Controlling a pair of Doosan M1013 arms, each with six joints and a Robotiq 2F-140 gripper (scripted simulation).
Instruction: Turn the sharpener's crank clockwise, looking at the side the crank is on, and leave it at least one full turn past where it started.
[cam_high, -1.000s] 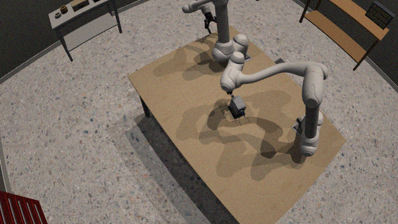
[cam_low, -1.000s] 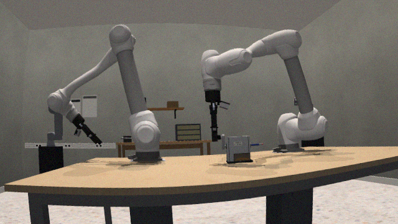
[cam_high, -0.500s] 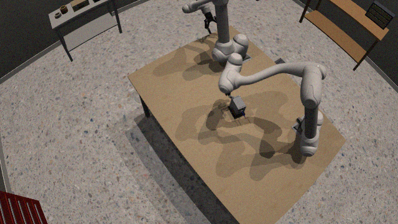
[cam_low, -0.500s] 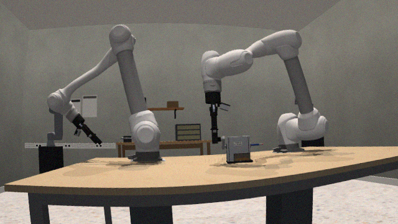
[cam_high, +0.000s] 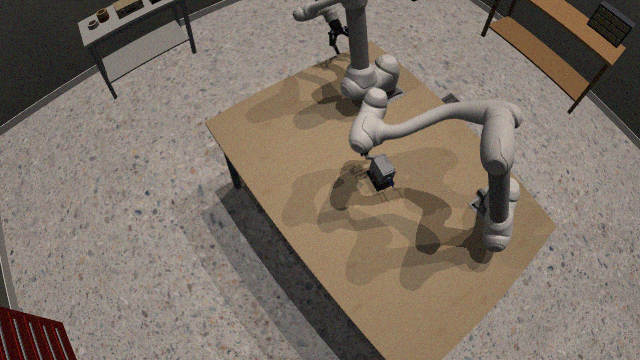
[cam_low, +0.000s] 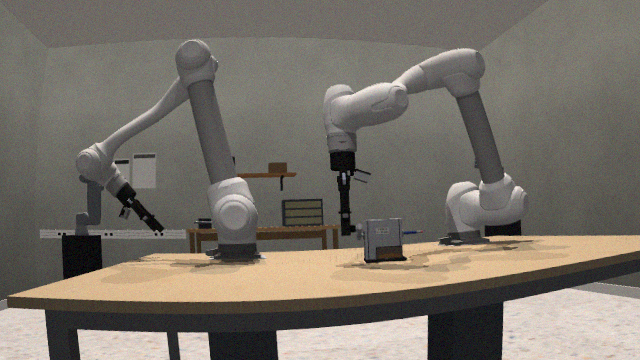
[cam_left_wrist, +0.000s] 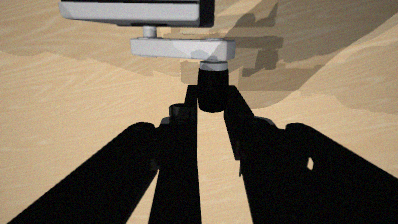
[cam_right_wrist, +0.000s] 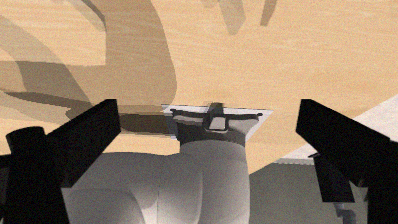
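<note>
Across the wooden table (cam_high: 280, 150) (cam_low: 200, 290) (cam_left_wrist: 75, 100) (cam_right_wrist: 225, 65), my left gripper (cam_high: 366, 155) (cam_low: 345, 232) (cam_left_wrist: 210, 101) pinches the probably slippery knob (cam_left_wrist: 213, 90) beside the sharpener (cam_high: 382, 167) (cam_low: 382, 235) (cam_left_wrist: 135, 11); my right gripper (cam_high: 338, 51) (cam_low: 160, 230) (cam_right_wrist: 208, 115) gapes wide.

So, compared with a second ago, your left arm's fingers (cam_high: 368, 155) (cam_low: 345, 233) have come down a bit, closer to the surface (cam_high: 280, 130) (cam_low: 200, 285) (cam_left_wrist: 75, 90) (cam_right_wrist: 285, 55). The black knob (cam_left_wrist: 213, 102) between them has dropped too, and the crank (cam_low: 359, 231) (cam_left_wrist: 175, 48) beside them has swung round with it. From the top view, you can also see the left wrist (cam_high: 367, 125) (cam_low: 342, 117) above those fingers has slid toward the table's long edge on the exterior camera's side. Pretty small shift overall, tbh.
</note>
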